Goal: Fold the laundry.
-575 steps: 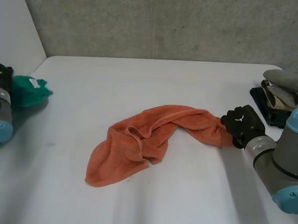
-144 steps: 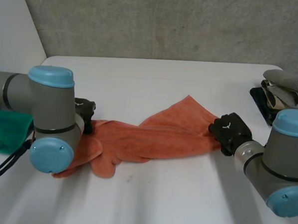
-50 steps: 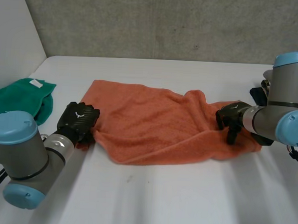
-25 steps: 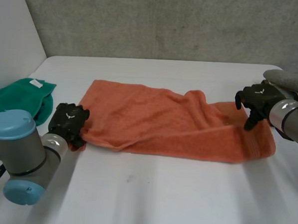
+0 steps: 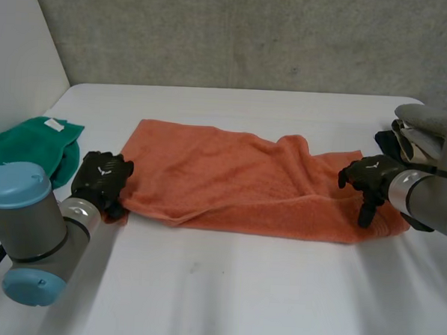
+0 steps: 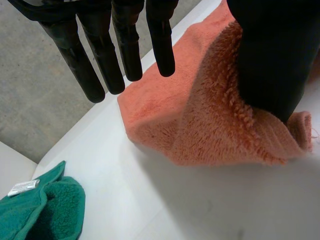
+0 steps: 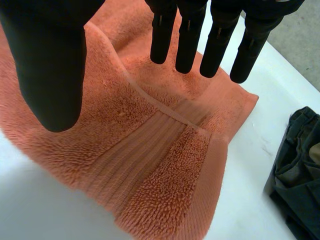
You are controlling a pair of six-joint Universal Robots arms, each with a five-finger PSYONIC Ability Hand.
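You've got the orange towel (image 5: 238, 179) laid out lengthwise across the middle of the white table (image 5: 225, 288), mostly flat. There's one ridge of wrinkle right of centre, and the near-left edge is rolled under into a soft fold. It's terry pile, with a flat woven band (image 7: 150, 145) across the right end, which lies in stepped layers.

The left hand (image 5: 99, 177) is at the towel's near-left corner. Its fingers (image 6: 125, 50) are straight and clear of the cloth. The thumb (image 6: 270, 55) touches the bunched-up corner but nothing is pinched.

The right hand (image 5: 369, 175) hovers over the towel's right end, fingers straight and spread from the thumb, gripping nothing.

A green cloth (image 5: 30, 146) sits just beside the left arm, and a stack of clothes (image 5: 424, 133) is at the table's right edge.
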